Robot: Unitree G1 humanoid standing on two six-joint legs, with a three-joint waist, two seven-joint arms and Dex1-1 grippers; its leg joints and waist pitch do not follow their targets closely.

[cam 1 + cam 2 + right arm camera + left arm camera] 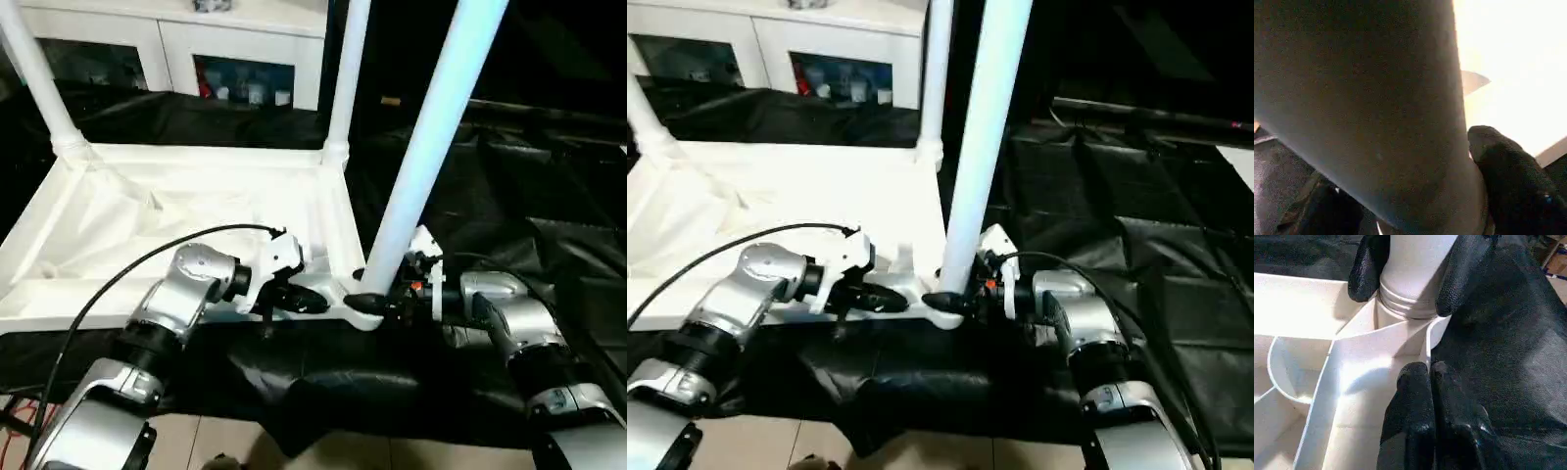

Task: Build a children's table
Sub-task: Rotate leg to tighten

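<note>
Left eye view: the upturned table top (118, 220) lies on black sheeting, the near-corner leg (431, 147) upright in its socket. The right hand (377, 304) clasps the leg's base; the left hand (315, 300), closed, pinches the rim. Light, stiff, slick plastic, probably: grip low.

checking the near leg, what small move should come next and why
Probably keep twisting the near leg with the right end effector. In the left wrist view its threads show above the corner socket, so it looks not fully seated. The shut left end effector pinches the tabletop rim.
</note>
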